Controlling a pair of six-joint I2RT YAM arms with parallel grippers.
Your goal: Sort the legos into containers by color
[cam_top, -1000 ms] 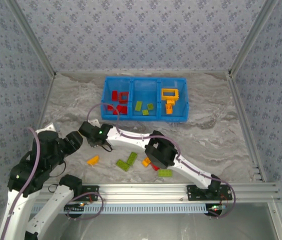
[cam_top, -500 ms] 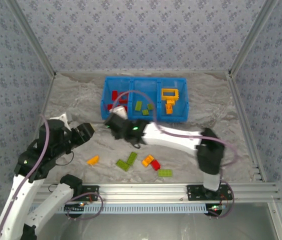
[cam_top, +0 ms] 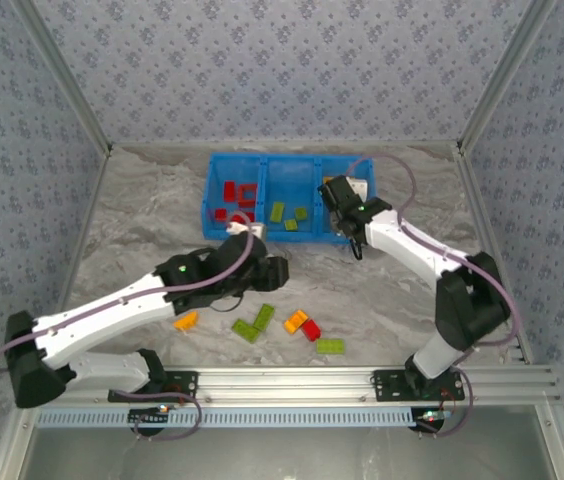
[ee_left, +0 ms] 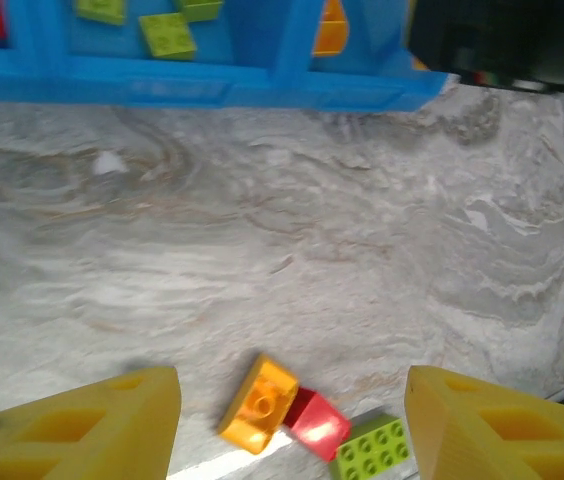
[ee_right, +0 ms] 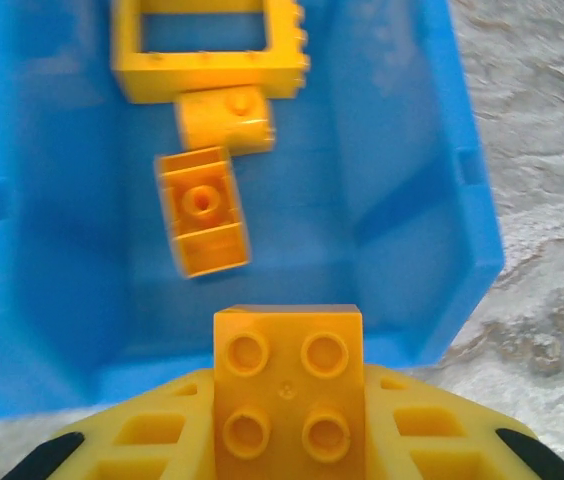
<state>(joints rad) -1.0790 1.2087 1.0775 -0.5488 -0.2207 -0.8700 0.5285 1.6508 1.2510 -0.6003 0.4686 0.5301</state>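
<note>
Bright, even, diffuse light casts only faint soft shadows. Ahead of the right gripper point(ee_right: 287, 400), the tray point(ee_right: 402, 200) looks motion-blurred.

One blue tray point(cam_top: 302, 237) of three compartments, three green bricks point(cam_top: 278, 211) in its middle, on the table point(cam_top: 132, 220) lay three loose green bricks point(cam_top: 265, 315), two orange bricks point(cam_top: 295, 321), one red brick point(cam_top: 311, 331)

A blue tray point(cam_top: 307, 237) was set far back on the marbled worktop point(cam_top: 142, 220). Orange, green and red legos point(cam_top: 253, 323) were scattered nearer.
</note>
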